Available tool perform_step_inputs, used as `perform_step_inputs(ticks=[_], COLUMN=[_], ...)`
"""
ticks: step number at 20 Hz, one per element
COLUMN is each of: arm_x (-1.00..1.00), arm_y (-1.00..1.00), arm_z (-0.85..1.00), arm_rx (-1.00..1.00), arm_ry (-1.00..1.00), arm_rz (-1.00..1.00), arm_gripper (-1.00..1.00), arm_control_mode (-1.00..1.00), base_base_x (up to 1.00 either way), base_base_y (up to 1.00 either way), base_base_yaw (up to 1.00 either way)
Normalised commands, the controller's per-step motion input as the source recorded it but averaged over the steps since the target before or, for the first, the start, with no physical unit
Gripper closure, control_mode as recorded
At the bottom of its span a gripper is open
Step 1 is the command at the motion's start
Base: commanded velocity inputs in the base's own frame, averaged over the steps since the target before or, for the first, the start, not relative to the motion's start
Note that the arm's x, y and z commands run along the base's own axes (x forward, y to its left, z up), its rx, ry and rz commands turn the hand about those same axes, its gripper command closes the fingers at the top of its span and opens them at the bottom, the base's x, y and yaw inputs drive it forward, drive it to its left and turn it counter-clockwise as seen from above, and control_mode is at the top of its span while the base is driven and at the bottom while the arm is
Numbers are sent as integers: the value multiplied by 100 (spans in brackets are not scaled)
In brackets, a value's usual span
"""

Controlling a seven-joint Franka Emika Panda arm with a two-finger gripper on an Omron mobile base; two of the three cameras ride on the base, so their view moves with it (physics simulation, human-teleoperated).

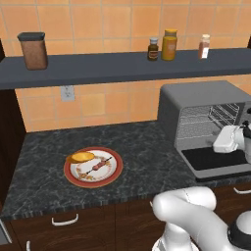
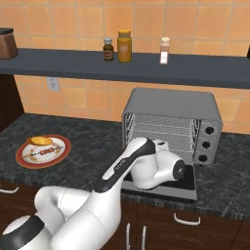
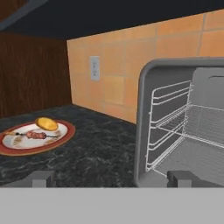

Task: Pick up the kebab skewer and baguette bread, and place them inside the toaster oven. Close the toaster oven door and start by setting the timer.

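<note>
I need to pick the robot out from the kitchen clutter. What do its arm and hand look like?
The arm is glossy white, made of rounded tubular segments with dark joints and a black band carrying small lettering along one link. The hand ends in two small, blocky dark-grey fingertips. No loose cables show.

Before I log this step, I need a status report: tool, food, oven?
Tool open, empty, facing left of oven mouth. Kebab skewer and baguette bread on plate, untouched. Toaster oven door down, racks bare. Nothing in the way.

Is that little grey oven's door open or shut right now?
Open. The toaster oven door lies folded down flat on the counter, and the toaster oven's wire racks show bare.
</note>
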Motion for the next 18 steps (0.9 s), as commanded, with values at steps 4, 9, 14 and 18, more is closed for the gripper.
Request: perform_step_inputs(ticks=[4,9,14,18], arm_x=[41,33,42,37], arm_y=[-16,-13,-3,-18], arm_z=[-5,-20,-28,-34], arm_rx=[0,6,15,3], arm_ry=[0,0,0,0], arm_rz=[0,0,0,-2], arm_gripper=[-100,-100,-100,-100], arm_control_mode=[-100,-100,-100,-100], base_base_x=[0,0,0,0], base_base_y=[0,0,0,0], base_base_yaw=[0,0,0,0])
